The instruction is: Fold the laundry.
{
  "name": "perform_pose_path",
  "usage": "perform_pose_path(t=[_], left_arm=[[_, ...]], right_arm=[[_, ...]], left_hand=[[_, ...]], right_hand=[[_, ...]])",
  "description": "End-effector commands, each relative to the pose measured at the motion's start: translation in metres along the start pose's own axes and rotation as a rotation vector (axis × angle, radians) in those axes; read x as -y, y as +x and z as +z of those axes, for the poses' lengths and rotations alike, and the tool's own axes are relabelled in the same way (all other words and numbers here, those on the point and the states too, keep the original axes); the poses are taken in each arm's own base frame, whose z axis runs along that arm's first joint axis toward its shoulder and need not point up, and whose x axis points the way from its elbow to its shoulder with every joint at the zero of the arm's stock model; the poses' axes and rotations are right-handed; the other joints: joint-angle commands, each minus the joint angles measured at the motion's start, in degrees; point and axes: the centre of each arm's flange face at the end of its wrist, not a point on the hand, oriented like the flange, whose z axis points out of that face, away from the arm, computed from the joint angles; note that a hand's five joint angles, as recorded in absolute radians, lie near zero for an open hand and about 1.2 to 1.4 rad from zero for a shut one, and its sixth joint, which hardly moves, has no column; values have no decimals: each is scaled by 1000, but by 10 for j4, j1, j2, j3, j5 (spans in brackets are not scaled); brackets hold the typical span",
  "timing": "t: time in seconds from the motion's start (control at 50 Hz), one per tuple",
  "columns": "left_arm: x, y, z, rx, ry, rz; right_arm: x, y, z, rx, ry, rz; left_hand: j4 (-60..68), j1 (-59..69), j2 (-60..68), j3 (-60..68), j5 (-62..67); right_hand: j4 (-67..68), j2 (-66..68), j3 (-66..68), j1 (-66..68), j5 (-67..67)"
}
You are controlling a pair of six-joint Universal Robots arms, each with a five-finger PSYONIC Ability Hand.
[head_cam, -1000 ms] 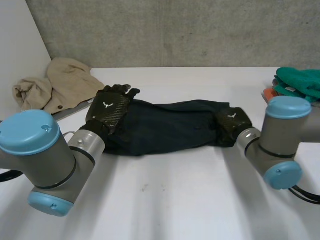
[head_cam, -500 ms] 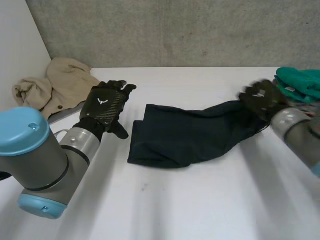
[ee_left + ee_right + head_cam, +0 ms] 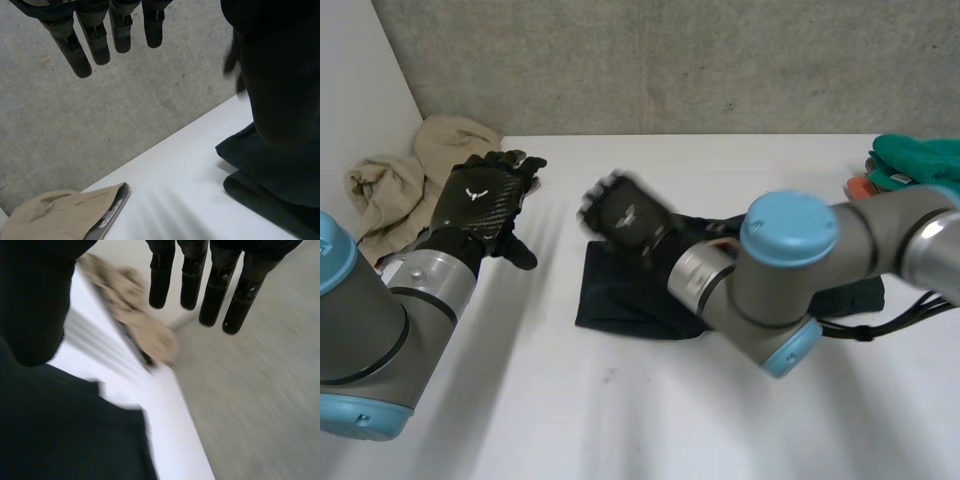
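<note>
A dark navy garment [image 3: 620,292] lies bunched across the middle of the white table [image 3: 620,420]. My right arm reaches across it, and my right hand [image 3: 625,215] hovers over its left end with fingers [image 3: 215,285] straight and nothing between them; the dark cloth [image 3: 65,435] sits below its palm. Off to the left of the garment, my left hand [image 3: 480,200] is raised and open, its fingers [image 3: 100,40] straight and empty. The left wrist view has the garment's folded edge [image 3: 280,170] beside that hand.
A beige garment [image 3: 390,185] lies crumpled at the table's back left corner, just behind my left hand, and beyond my right hand's fingertips [image 3: 135,305]. A green cloth [image 3: 920,160] is piled at the back right edge. A grey wall stands behind the table.
My right hand has swung from the garment's right end across to above its left end and opened. My left hand has drawn further left, off the garment.
</note>
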Motion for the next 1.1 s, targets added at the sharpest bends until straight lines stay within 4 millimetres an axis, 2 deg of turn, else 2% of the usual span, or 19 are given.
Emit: perform_pose_path(t=[0.02, 0.04, 0.06, 0.12, 0.14, 0.24, 0.34, 0.42, 0.6, 0.78, 1.0, 1.1], left_arm=[[-1, 0, 1, -1, -4, 0], [-1, 0, 1, -1, -4, 0], [-1, 0, 1, -2, -3, 0], [-2, 3, 0, -9, -7, -1], [-3, 3, 0, -11, -8, -2], [-7, 6, -4, -20, -23, -5], [-9, 6, -5, -22, -31, -5], [-9, 7, -6, -24, -32, -5], [-11, 7, -5, -26, -36, -5], [-11, 8, -5, -28, -37, -6], [-12, 8, -6, -27, -41, -4], [-12, 9, -7, -30, -42, -6]], right_arm=[[-34, 115, -58, -466, -191, 460], [-36, 121, -67, -472, -197, 480], [-40, 131, -83, -472, -212, 490], [-54, 143, -109, -469, -259, 484], [-70, 145, -124, -464, -309, 475], [-112, 138, -165, -408, -480, 389], [-130, 127, -182, -344, -550, 302], [-149, 120, -184, -317, -565, 314], [-171, 114, -177, -291, -541, 305], [-181, 119, -170, -296, -534, 292], [-193, 126, -165, -305, -530, 285], [-199, 128, -161, -306, -527, 281]], left_hand=[[-12, -3, -12, -18, -22], [-12, -3, -12, -18, -22], [-12, -3, -12, -18, -22], [-12, -3, -12, -18, -22], [-12, -3, -12, -18, -22], [-12, -3, -12, -18, -22], [-12, -3, -12, -18, -22], [-12, -3, -12, -18, -22], [-12, -3, -12, -18, -22], [-12, -3, -12, -18, -22], [-12, -3, -12, -18, -22], [-12, -3, -12, -18, -22]], right_hand=[[-98, -90, -94, -72, -96], [-98, -90, -94, -72, -96], [-103, -95, -99, -77, -101], [-103, -95, -99, -77, -101], [-91, -83, -88, -65, -89], [-74, -66, -71, -48, -72], [-74, -66, -71, -48, -72], [-76, -68, -72, -50, -74], [-66, -58, -62, -40, -64], [84, 92, 87, 110, 86], [158, 166, 161, 184, 160], [309, 317, 312, 335, 311]])
